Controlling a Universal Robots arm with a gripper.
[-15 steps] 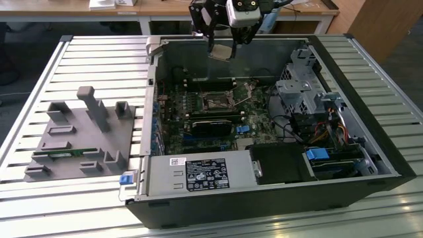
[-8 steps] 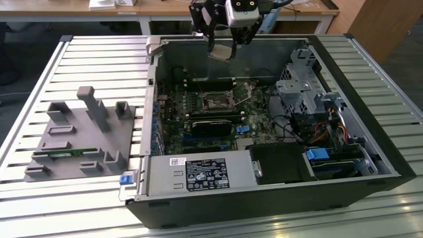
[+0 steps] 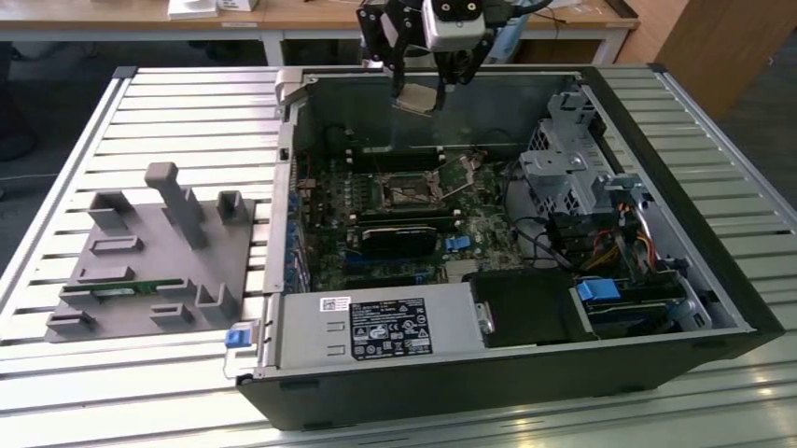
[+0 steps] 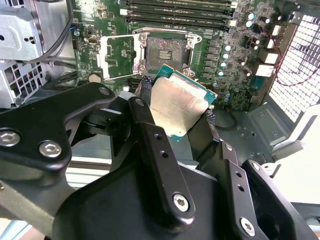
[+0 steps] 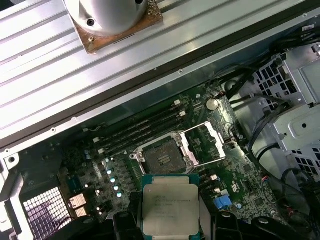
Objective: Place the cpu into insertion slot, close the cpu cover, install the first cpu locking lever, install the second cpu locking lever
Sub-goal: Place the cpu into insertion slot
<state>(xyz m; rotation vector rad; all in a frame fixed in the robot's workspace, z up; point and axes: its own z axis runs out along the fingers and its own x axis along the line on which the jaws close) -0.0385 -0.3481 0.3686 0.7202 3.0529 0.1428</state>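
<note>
One slatted metal table [image 3: 75, 392] is carrying one open computer case [image 3: 498, 373] and one gray fixture [image 3: 149, 252]. Inside, one empty socket [image 3: 409, 191], cpu cover [image 5: 220, 136] lying swung open. One gripper [image 3: 424, 91] is clenching one cpu [image 3: 416, 101] above the case. Desk [image 3: 312, 19] sitting behind.

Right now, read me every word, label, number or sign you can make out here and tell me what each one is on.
No text here can be read well enough to quote.
Silver-beige square cpu in the gripper: faint printed lines, too small to read.
Black-and-white label on the grey metal power supply box: print and symbols, too small to read.
Small white sticker beside it: too small to read.
</note>
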